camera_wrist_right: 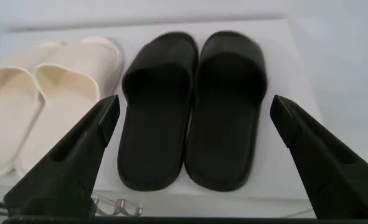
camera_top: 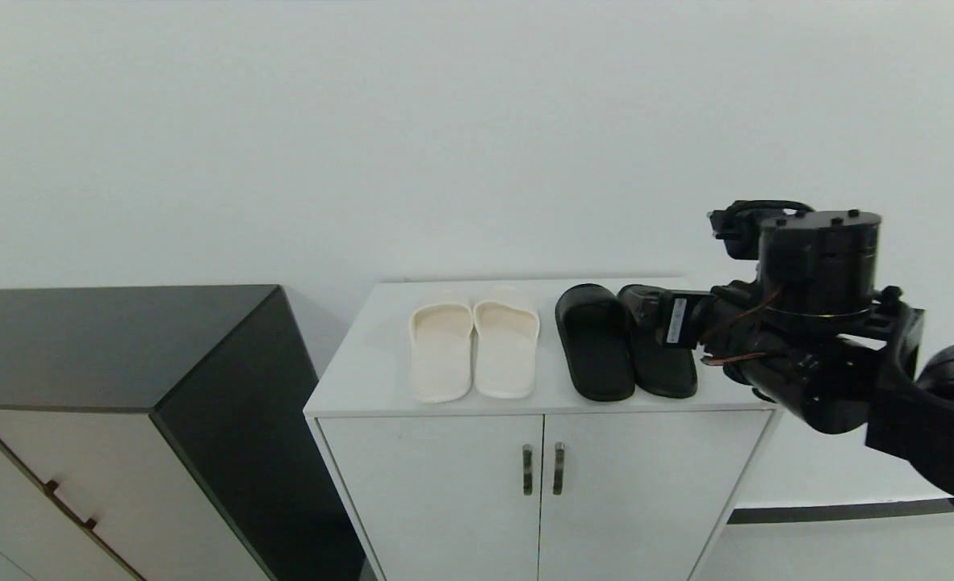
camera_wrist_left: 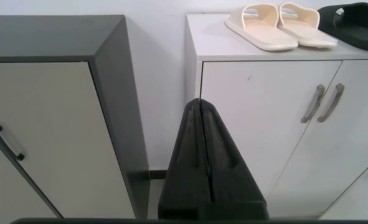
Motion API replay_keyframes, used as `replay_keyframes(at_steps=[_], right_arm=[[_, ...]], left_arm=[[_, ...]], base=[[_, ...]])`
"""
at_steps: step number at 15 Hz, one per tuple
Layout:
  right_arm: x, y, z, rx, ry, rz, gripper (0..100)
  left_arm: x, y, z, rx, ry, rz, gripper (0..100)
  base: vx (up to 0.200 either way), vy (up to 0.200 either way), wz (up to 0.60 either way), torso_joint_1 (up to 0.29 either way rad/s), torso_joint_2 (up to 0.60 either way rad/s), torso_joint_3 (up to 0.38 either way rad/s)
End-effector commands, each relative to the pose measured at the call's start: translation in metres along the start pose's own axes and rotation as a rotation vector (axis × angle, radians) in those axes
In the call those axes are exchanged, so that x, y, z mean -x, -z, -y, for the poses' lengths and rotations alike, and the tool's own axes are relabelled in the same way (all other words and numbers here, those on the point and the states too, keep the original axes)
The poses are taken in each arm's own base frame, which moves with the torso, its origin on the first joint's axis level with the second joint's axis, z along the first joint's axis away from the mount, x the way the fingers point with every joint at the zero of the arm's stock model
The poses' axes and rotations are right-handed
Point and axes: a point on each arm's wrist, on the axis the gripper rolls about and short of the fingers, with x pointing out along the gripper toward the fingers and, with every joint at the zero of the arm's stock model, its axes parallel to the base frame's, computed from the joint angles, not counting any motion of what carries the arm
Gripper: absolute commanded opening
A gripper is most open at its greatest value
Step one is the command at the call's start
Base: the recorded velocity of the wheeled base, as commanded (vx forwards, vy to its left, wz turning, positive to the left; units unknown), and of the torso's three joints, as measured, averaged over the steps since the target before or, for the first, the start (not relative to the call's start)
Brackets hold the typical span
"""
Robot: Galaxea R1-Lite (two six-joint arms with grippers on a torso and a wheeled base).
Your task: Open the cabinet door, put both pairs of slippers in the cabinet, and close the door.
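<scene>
The right gripper's (camera_wrist_right: 194, 106) fingers (camera_wrist_right: 78, 155) are spread wide. In the right wrist view the black slippers (camera_wrist_right: 155, 112) lie in the gap between them, and neither finger is closed on anything. In the head view this gripper sits at the right end of the cabinet top, overlapping the outer black slipper. It is not touching the slipper.

The left gripper's (camera_wrist_left: 200, 112) fingers (camera_wrist_left: 224, 155) are pressed together, holding nothing. They are low in front of the cabinet (camera_wrist_left: 264, 124), facing its left edge and the gap beside it.

Both pairs lie on top of the cabinet, soles down. The cream slippers (camera_top: 442, 347) are on the left and the black pair on the right, each pair side by side, with a narrow strip of bare top between the pairs. The doors (camera_top: 445, 500) are shut, and their two handles (camera_top: 528, 469) stand upright at the middle seam.

A dark cabinet (camera_top: 114, 339) with pale drawer fronts stands to the left, just apart from the white one. A plain wall (camera_top: 445, 121) is behind both.
</scene>
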Motion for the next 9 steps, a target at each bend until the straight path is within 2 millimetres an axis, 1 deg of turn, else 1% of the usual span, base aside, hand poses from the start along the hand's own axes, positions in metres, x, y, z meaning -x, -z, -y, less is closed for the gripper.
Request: replay_keyframes(at_steps=[1,3,4,6,9], right_arm=[[-0.030,0.023,-0.009,0.025,0.018,-0.047,100],[-0.041,0.028,-0.010,0.019,-0.007,-0.038,100],[-0.053,0.034,-0.008,0.019,-0.010,-0.046,100],[-0.072,0.041,0.000,0.036,0.008,-0.064,100],[-0.088,0.049,0.000,0.042,-0.003,-0.080,100]], left_arm=[[0.000,0.000,0.000,0.000,0.000,0.000,0],[0.000,0.000,0.000,0.002,-0.001,0.000,0],[0.000,0.000,0.000,0.002,0.000,0.000,0],[0.000,0.000,0.000,0.002,0.000,0.000,0],[0.000,0.000,0.000,0.002,0.000,-0.001,0]], base=[[0.000,0.000,0.00,0.000,0.00,0.000],[0.000,0.000,0.00,0.000,0.00,0.000],[0.000,0.000,0.00,0.000,0.00,0.000],[0.000,0.000,0.00,0.000,0.00,0.000],[0.000,0.000,0.00,0.000,0.00,0.000]])
